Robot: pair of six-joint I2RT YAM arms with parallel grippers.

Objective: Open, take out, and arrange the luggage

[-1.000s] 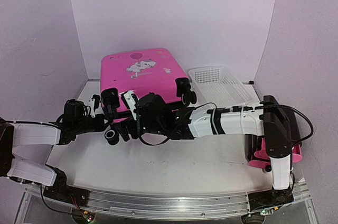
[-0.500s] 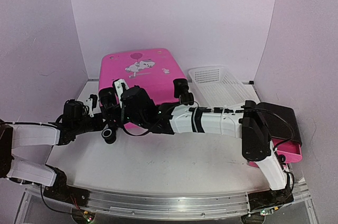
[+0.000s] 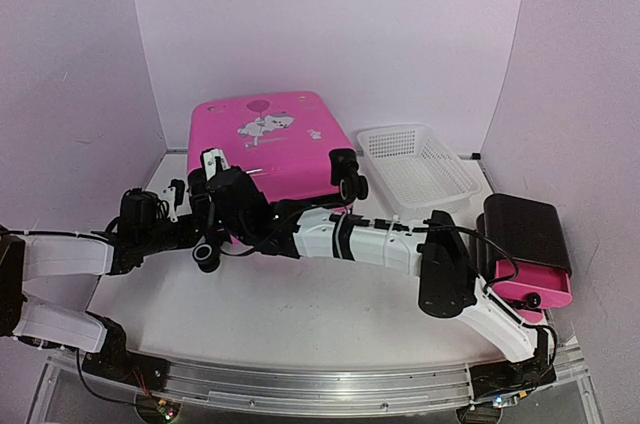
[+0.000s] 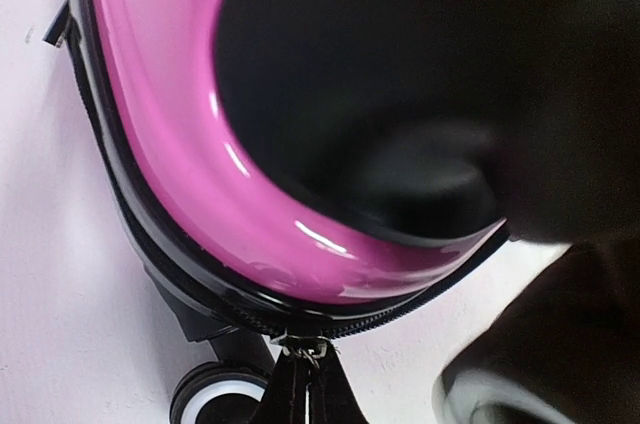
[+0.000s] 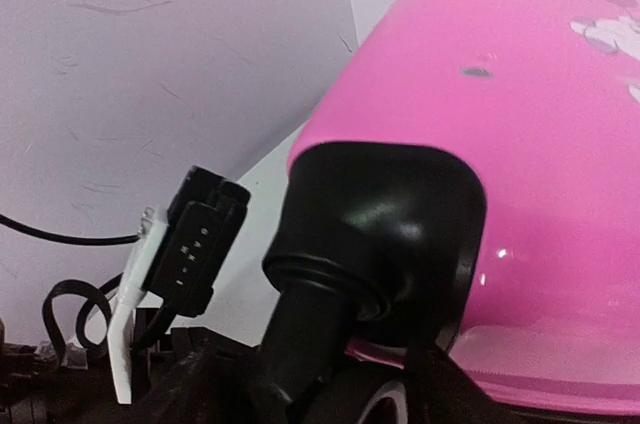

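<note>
The hot-pink luggage (image 3: 265, 139) lies flat at the back of the table with its stickered lid up and closed. My left gripper (image 4: 305, 374) is at its near-left corner, shut on the zipper pull (image 4: 303, 349) of the black zipper band, beside a wheel (image 4: 215, 399). From above, the left gripper (image 3: 192, 229) reaches in from the left. My right arm stretches across the front, with the right gripper (image 3: 213, 172) at that same corner. In the right wrist view its dark fingers flank the black wheel housing (image 5: 385, 234) under the pink shell (image 5: 540, 144). Contact is unclear.
A white mesh basket (image 3: 420, 159) sits to the right of the luggage. A smaller pink-and-black suitcase with black wheels (image 3: 525, 244) lies at the right edge beside the right arm's base. Purple walls close in the back and sides. The two wrists crowd together.
The right arm has swept left along the luggage's front, from its middle to the near-left corner, and its jaws have narrowed. The left gripper has stayed shut on the zipper pull.
</note>
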